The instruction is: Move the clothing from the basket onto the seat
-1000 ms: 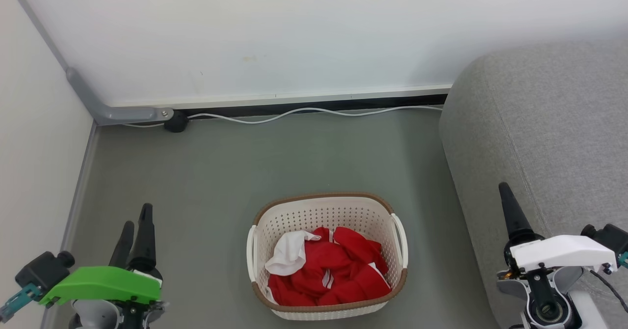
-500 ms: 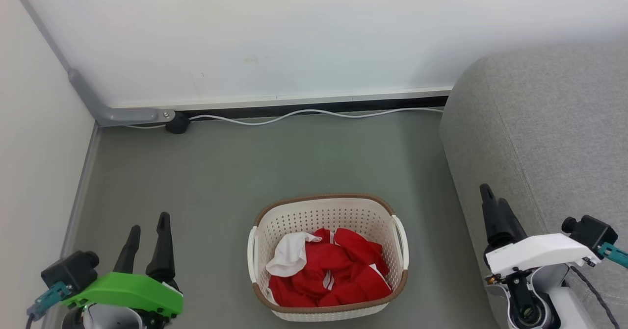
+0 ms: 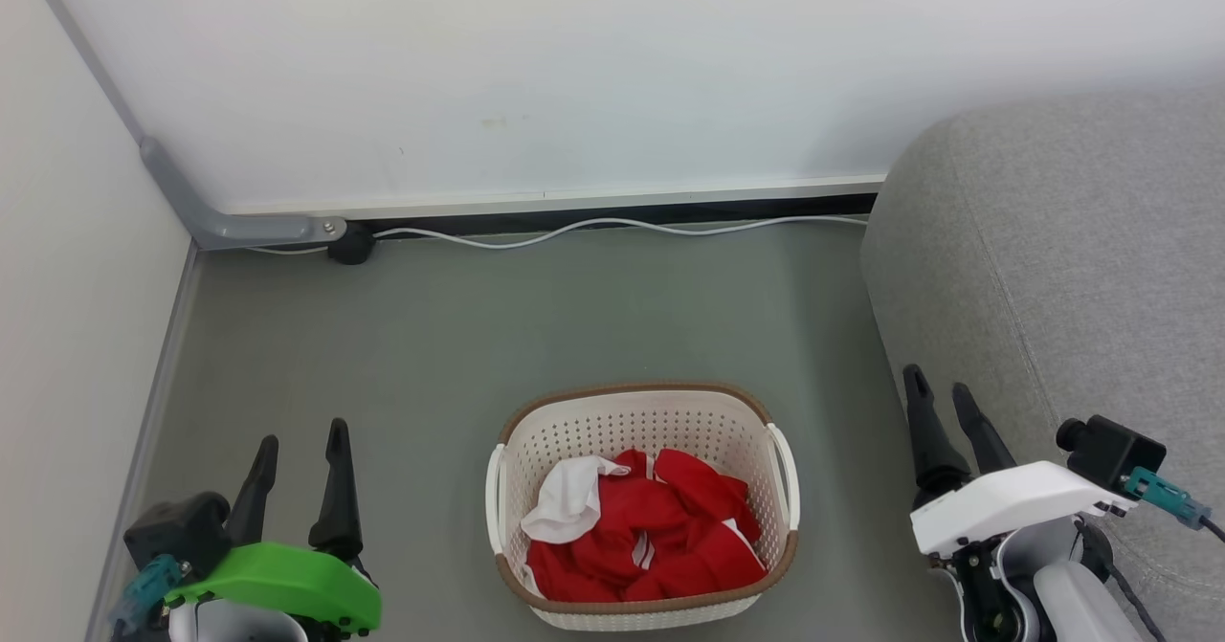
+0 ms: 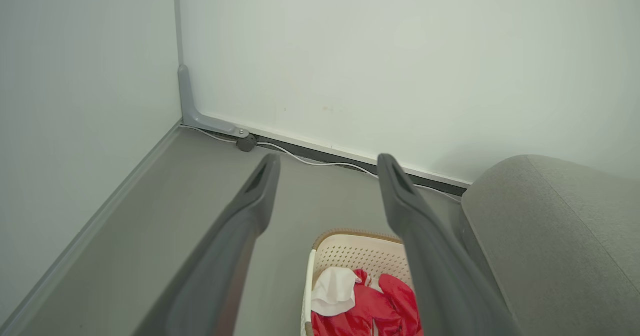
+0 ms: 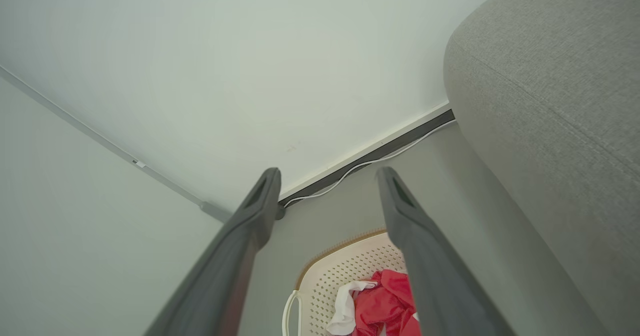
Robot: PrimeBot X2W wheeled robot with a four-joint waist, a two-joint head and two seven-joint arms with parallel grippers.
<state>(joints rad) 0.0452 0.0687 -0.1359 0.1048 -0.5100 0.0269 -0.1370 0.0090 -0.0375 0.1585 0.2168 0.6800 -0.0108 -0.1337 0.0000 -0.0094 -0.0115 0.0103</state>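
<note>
Crumpled bright red fabric clothing (image 3: 660,537) with white panels lies in the cream perforated plastic basket (image 3: 632,422) at 6 o'clock, with the grey upholstered seat (image 3: 1053,269) at 3. It looks soft, light and likely to trail, so pinch a raised central fold. On the left gripper (image 3: 302,433) and right gripper (image 3: 937,380), the 2 fingers stand spread and empty.

I am seeing the clothing (image 3: 660,542) lying crumpled inside the basket (image 3: 627,424), red with thin white stripes and a white panel bunching at its left. The cream perforated basket, brown-rimmed, is sitting upright on the floor near the seat (image 3: 1053,259), a grey sofa rising at my right.
</note>
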